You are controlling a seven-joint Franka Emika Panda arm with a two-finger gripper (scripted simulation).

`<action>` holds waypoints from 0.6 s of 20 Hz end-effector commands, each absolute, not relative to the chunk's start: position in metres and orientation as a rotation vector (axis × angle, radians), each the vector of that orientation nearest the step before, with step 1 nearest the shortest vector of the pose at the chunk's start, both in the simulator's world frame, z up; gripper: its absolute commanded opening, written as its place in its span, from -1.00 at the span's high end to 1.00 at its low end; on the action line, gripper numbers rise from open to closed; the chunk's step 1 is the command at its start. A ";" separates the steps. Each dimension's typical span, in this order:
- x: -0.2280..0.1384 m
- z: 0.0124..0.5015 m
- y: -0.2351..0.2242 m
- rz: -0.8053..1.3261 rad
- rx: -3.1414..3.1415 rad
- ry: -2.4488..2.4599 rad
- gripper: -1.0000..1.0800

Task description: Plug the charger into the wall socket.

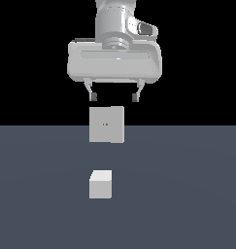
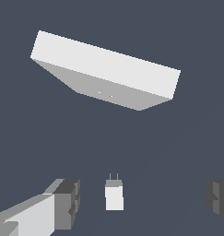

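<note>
The charger [image 1: 100, 184] is a small plain white cube on the dark grey floor, nearer the camera in the exterior view. In the wrist view the charger [image 2: 114, 196] shows two thin prongs pointing toward the wall socket. The wall socket [image 1: 107, 125] is a larger upright pale-grey block with two tiny gold holes, standing behind the charger; it also shows in the wrist view [image 2: 106, 71]. My gripper [image 1: 114, 97] hangs open and empty above the socket, well above the charger. In the wrist view its fingers [image 2: 62, 205] stand far apart on either side of the charger.
The dark grey floor [image 1: 187, 194] spreads around both blocks. Nothing else stands on it.
</note>
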State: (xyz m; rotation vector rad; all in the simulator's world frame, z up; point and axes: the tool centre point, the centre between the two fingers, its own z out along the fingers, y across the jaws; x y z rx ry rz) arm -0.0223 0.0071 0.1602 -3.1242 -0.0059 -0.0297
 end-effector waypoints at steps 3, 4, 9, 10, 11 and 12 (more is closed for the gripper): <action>-0.043 0.139 0.011 -0.044 -3.127 -0.017 -0.92; -0.049 0.134 0.012 -0.048 -3.128 -0.020 -0.92; -0.075 0.107 0.017 -0.067 -3.132 -0.033 -0.92; -0.079 0.102 0.018 -0.071 -3.133 -0.036 -0.92; -0.083 0.097 0.019 -0.074 -3.133 -0.038 -0.92; -0.087 0.093 0.020 -0.077 -3.134 -0.040 -0.92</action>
